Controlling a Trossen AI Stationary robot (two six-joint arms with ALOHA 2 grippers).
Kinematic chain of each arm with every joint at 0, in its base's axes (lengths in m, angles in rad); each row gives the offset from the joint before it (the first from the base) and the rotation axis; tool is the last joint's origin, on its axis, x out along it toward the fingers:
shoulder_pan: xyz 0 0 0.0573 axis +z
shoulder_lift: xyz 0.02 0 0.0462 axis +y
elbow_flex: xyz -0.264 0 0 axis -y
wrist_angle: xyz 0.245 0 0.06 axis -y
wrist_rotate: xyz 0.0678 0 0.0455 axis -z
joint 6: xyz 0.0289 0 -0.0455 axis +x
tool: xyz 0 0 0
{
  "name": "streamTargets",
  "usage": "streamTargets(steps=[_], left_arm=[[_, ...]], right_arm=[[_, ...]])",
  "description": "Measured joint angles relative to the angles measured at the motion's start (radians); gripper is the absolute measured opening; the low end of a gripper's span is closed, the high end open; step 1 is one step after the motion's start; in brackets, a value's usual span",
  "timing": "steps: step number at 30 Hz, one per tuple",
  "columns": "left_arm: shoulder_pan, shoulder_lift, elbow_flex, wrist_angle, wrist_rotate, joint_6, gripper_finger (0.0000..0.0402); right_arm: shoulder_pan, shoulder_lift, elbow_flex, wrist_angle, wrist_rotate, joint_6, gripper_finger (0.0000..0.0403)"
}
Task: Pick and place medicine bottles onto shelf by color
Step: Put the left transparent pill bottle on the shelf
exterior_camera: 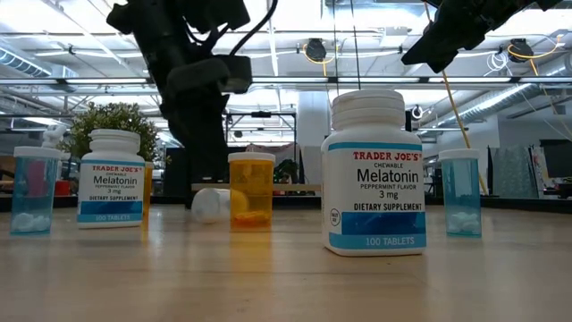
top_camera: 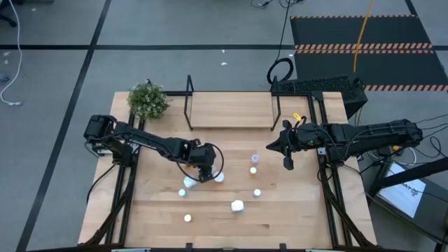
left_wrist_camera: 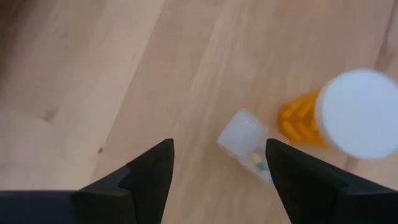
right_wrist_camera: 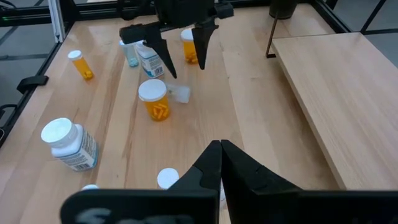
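Above mid-table | left gripper [right_wrist_camera: 183, 46]: fingers apart, empty, hovering to straddle fallen clear bottle [left_wrist_camera: 245, 140] beside orange bottle [left_wrist_camera: 305, 118] | right gripper [top_camera: 288, 163]: pressed together, idle near shelf [top_camera: 231, 110]

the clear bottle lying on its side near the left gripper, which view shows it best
Left wrist view: the clear bottle lies between the open left gripper's fingers, beside an orange bottle. Right wrist view shows it small; low view only end-on; high view hides it.

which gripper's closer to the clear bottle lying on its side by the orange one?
Left. The left gripper hangs open right above the clear bottle, which lies beside the orange bottle. The right gripper is shut, raised near the shelf, well off to the side.
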Motion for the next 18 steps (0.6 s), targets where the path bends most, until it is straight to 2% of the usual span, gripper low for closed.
streamTargets(steps=[8,18], left_arm=[[-0.026,0.000,0.000,0.034,-0.018,-0.027,0.0260],[-0.040,0.075,0.000,0.108,-0.023,-0.047,0.0260]], right_arm=[[0.000,0.000,0.000,-0.002,0.000,0.000,0.0000],[0.000,0.001,0.000,0.012,0.002,-0.031,0.0000]])
